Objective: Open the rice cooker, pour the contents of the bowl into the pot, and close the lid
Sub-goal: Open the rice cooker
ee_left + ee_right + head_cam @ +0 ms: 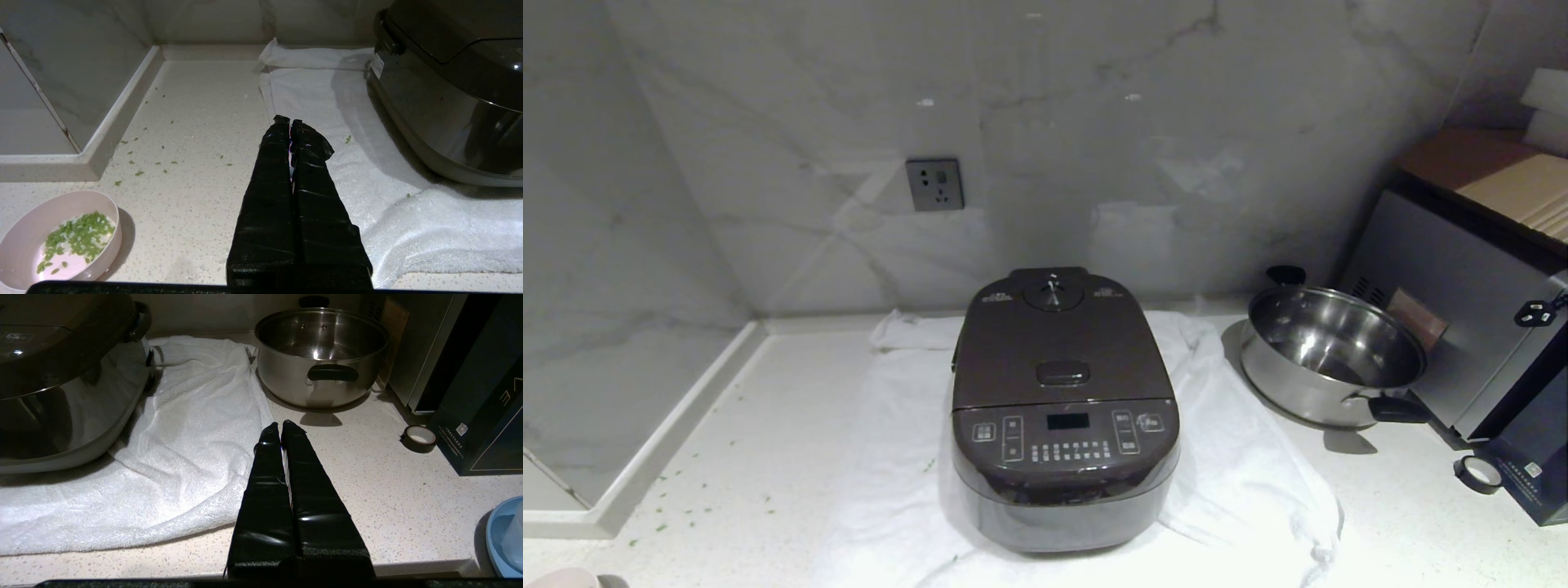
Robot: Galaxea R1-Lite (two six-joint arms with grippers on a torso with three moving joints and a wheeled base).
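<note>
One bowl (pixel 61 241), one rice cooker (pixel 1064 416), lid (pixel 1058 343) down

The head view looks steeply down at the rice cooker (pixel 1064 408), mid-frame. The 2 wrist views sit low at the counter's near edge, sharing its towel (pixel 327 106).

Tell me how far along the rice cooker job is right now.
Nothing looks done yet. The rice cooker sits on the white towel with its lid shut. The bowl stands on the counter with the green contents inside. Left gripper and right gripper are shut, holding nothing. Opening, pouring and closing all remain.
</note>
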